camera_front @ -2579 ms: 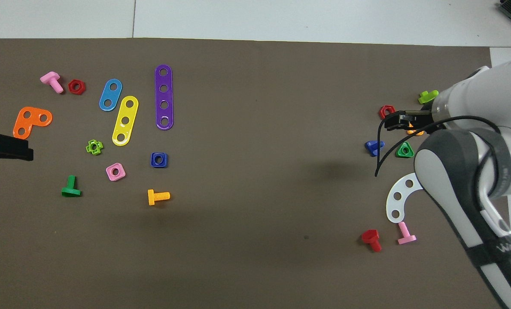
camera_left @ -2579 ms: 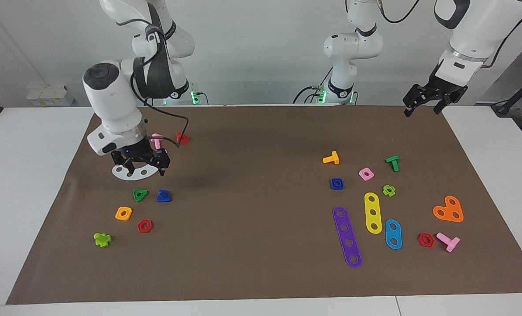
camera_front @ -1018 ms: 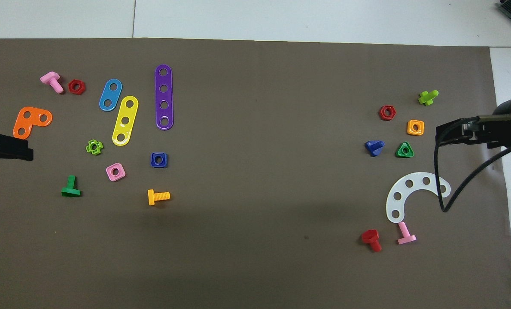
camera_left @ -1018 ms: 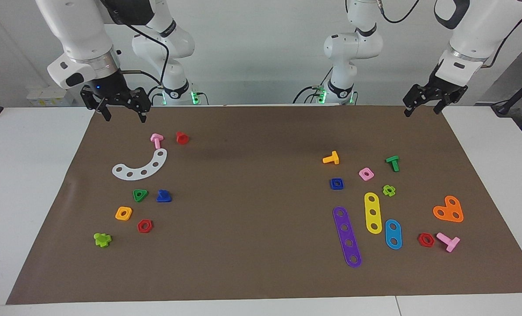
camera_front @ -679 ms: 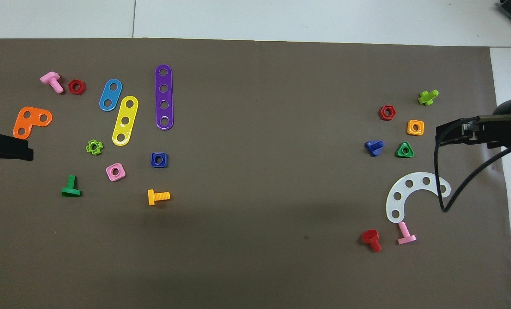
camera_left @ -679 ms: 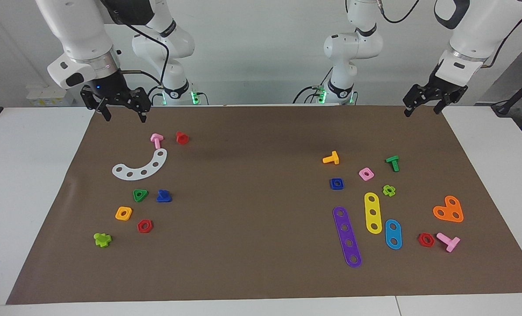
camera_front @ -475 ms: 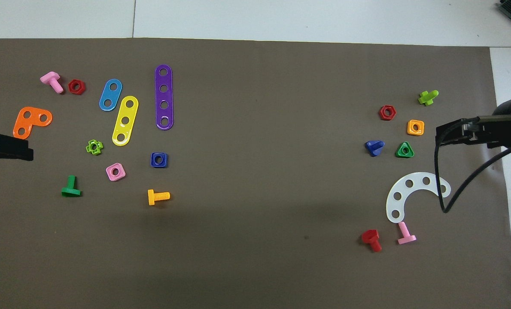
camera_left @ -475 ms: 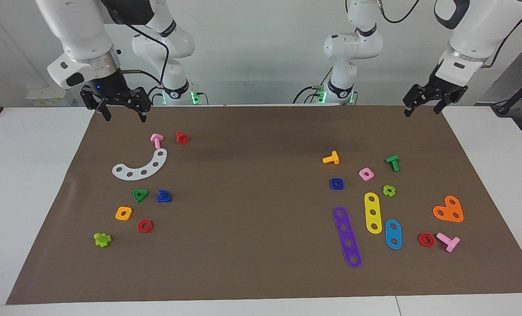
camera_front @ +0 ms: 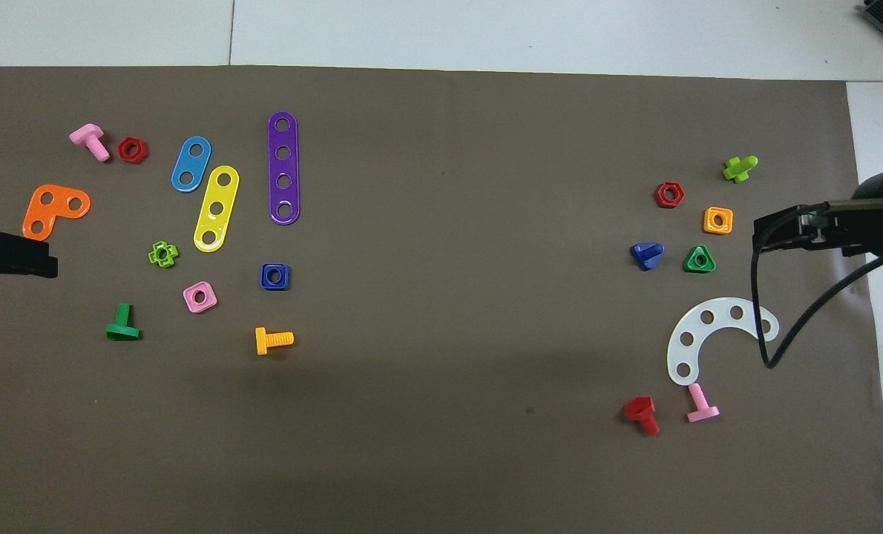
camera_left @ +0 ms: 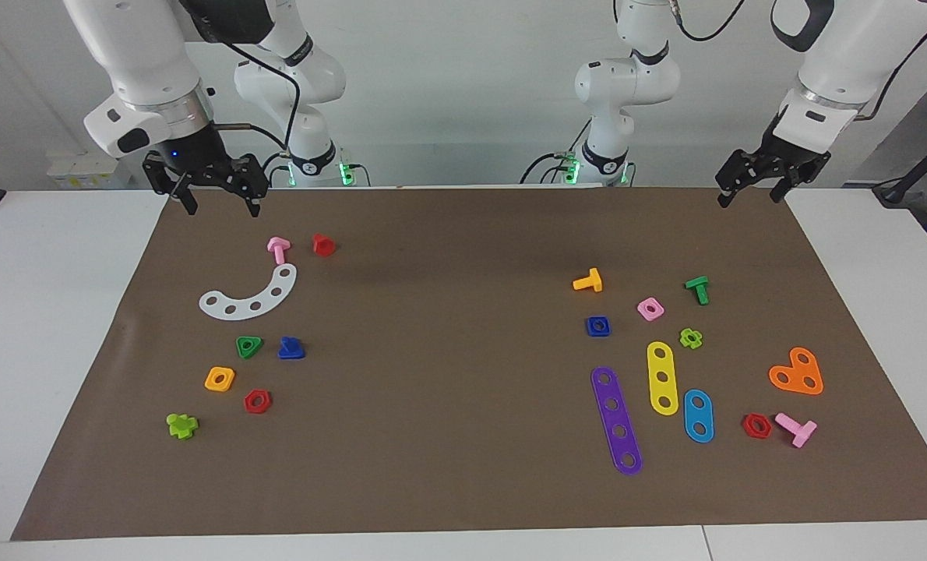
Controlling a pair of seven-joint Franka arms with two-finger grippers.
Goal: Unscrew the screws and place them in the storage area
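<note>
Blue screw [camera_left: 290, 348] lies in storage area [camera_left: 222, 343]; both grippers, right [camera_left: 216, 199] & left [camera_left: 752, 191], open, empty. You can stop, I think.

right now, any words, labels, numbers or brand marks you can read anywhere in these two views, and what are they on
None can be read.
Toy parts such as the blue screw, white curved strip and purple strip: plain colour, no print.
Brown paper mat: unmarked.
Left gripper and right gripper, both open and raised over the mat's edge by the robots: no legible label.
</note>
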